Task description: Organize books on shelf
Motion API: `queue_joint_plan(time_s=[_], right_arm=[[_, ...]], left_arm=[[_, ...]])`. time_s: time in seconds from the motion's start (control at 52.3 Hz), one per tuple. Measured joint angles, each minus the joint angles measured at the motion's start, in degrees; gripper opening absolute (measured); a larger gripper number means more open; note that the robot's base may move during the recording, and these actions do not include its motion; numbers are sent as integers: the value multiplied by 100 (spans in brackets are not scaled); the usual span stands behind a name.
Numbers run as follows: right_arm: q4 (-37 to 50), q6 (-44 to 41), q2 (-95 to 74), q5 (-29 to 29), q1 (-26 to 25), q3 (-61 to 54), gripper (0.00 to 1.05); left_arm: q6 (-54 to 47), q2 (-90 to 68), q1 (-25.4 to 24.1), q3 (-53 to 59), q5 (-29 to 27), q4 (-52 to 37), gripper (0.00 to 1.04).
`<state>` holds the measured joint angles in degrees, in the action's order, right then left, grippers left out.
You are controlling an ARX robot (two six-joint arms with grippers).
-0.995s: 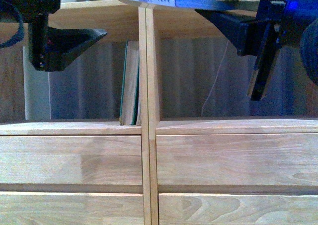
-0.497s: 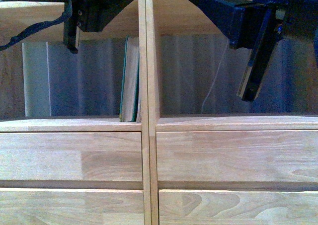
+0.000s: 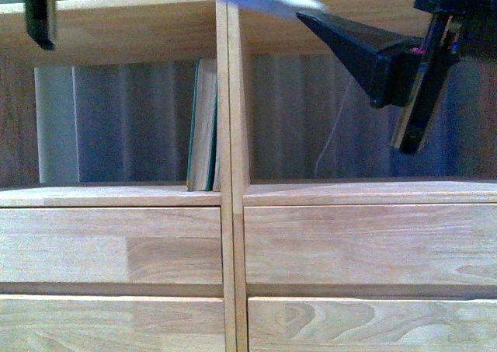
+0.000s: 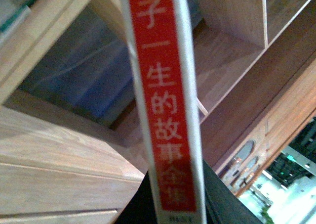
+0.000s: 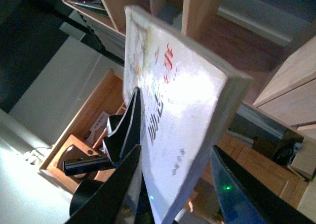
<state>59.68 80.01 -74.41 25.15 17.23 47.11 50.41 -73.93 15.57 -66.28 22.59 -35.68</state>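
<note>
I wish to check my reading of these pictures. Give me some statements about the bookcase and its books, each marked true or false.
1. The teal books stand upright in the left compartment, against the divider. True.
2. Books also fill the compartment beside it. False: the right compartment shows no books.
3. The white book has a red band along its spine. True.
4. The drawers are pulled open. False: they are shut.
</note>
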Motion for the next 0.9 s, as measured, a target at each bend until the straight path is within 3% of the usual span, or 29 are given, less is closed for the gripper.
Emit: queue_joint_plan(time_s=[0.134, 0.325, 0.631, 0.803, 0.899], right_arm=[[-157, -232, 146, 151, -444, -2, 72], [-476, -944, 531, 442, -1526, -146, 99], [-505, -1279, 579, 468, -1707, -173, 98], [-505, -1305, 579, 450, -1714, -173, 98], [-505, -1320, 579, 463, -1714, -173, 98]], left_arm=[[-289, 295, -463, -7, 101, 85, 7], [-1005, 540, -1355, -118, 328, 330, 7], [-2551, 310, -2398, -374, 413, 695, 7], [-3523, -74, -2485, -717, 417, 1126, 7], [-4415, -450, -2339, -883, 149, 1351, 7]])
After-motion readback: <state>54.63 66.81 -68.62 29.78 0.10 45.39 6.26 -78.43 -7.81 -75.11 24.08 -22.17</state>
